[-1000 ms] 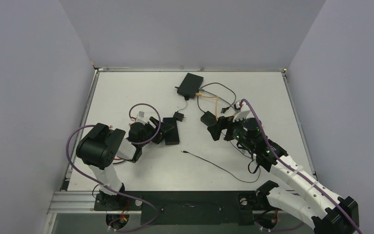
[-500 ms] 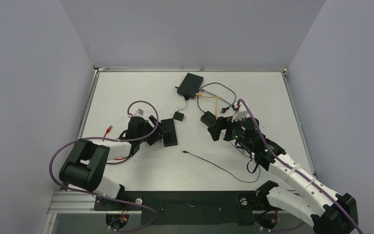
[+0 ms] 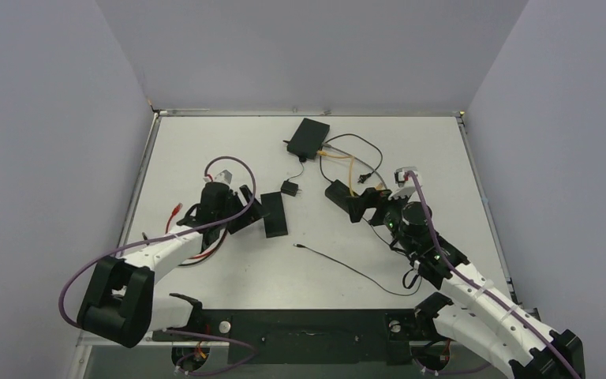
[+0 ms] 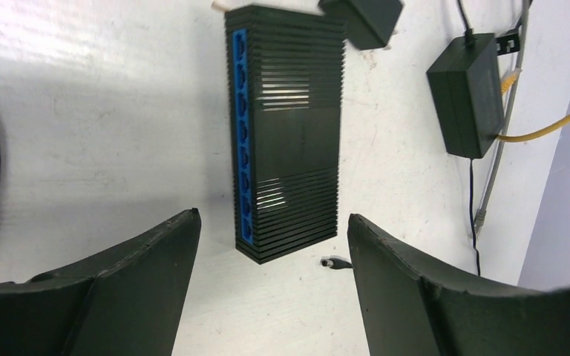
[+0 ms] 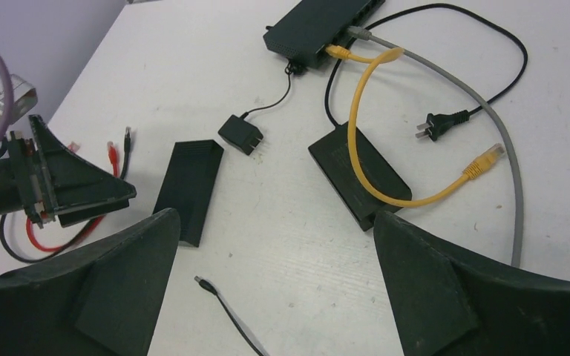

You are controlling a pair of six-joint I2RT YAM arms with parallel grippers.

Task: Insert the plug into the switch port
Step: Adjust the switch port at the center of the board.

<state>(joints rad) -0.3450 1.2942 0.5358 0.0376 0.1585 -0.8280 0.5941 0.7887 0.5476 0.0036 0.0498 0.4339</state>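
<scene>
Overhead: no plugging done yet. Switch (image 3: 274, 215) flat on the counter (image 3: 205, 150), nothing visible in its ports; loose black cable's barrel plug (image 3: 297, 246) bare on the surface near it, ungripped. Left claw (image 3: 242, 210) stretched low and forward, just beside the switch's left side; right claw (image 3: 365, 204) reaching in over a black power adapter (image 3: 334, 189), well apart from the plug. Left wrist: looks at a slant down on the switch (image 4: 286, 141), blue port row all vacant; left claw (image 4: 272, 219) spread wide, straddling the near end, apparently above it, gripping nothing; barrel plug (image 4: 332, 262) just beside the switch's near corner. Right wrist: right claw (image 5: 274, 215) fully spread and empty, tilted down at the counter; switch (image 5: 191, 189) ahead to the left, plug (image 5: 202, 282) close in, by the left finger. Left to do, judging from this: grasp the plug, align it, push it home.
</scene>
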